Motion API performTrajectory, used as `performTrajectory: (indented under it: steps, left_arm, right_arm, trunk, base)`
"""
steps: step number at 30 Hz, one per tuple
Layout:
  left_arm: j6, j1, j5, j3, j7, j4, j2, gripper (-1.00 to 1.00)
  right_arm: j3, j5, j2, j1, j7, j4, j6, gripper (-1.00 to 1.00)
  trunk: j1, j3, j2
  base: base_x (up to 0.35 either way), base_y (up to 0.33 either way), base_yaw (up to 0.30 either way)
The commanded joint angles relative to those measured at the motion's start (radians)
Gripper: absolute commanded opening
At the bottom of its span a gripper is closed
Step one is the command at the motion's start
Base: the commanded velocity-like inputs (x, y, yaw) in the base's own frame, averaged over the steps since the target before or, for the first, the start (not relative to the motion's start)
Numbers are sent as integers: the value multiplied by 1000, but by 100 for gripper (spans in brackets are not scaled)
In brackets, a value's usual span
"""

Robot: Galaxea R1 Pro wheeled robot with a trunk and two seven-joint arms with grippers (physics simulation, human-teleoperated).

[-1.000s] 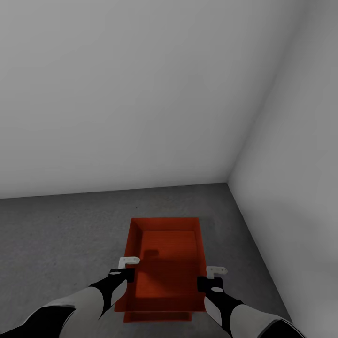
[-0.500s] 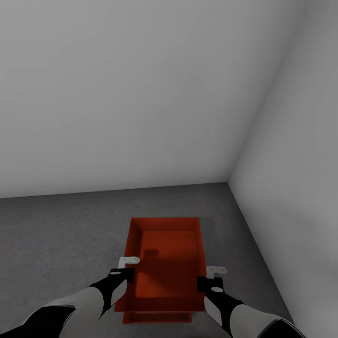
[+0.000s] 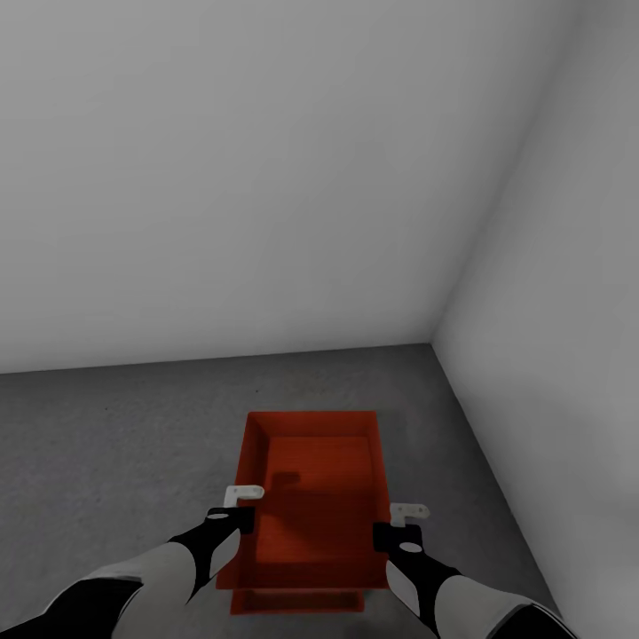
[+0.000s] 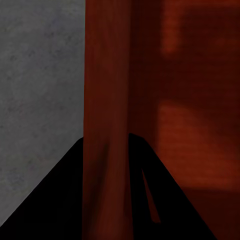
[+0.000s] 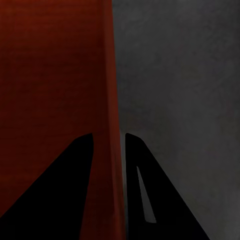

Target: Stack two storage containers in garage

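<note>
- Upper bin [image 3: 311, 497] held over the garage floor [image 3: 115, 444], in the corner, directly above the lower bin [image 3: 297, 602]; long axes aligned.
- Left gripper [image 3: 241, 502] and right gripper [image 3: 406, 522] each clamp 1 side wall.
- Coming move, judged: straight down.

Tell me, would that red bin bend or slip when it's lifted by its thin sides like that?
Probably not much. The red bin keeps straight walls and square corners while the left end effector and right end effector each straddle a wall, so it looks stiff. Its fine ribbing may help grip. Empty and open-topped, it is likely light.
</note>
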Motion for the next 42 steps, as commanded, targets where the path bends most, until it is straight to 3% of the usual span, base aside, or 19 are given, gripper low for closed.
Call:
performTrajectory:
  steps: [1,16,29,35,42]
  left_arm:
    - [2,-1,0,6,38,-1,4,-100]
    - [1,-1,0,6,38,-1,3,-100]
    - [2,-1,0,7,38,-1,4,-100]
    - [2,-1,0,7,38,-1,4,-100]
    - [1,-1,0,6,38,-1,3,-100]
  right_arm:
    - [46,-13,-11,-1,-4,14,-7,-100]
    - [46,-14,-12,-1,-4,14,-7,-100]
    - [46,-14,-12,-1,-4,14,-7,-100]
    - [46,-14,-12,-1,-4,14,-7,-100]
    - [46,-14,-12,0,-4,14,-7,-100]
  trunk:
    - [4,-4,-8]
    - [61,-51,-113]
    - [61,-51,-113]
    - [84,-70,-155]
    - [84,-70,-155]
  base:
    - [0,0,0]
    - [0,0,0]
    - [0,0,0]
    - [0,0,0]
    - [0,0,0]
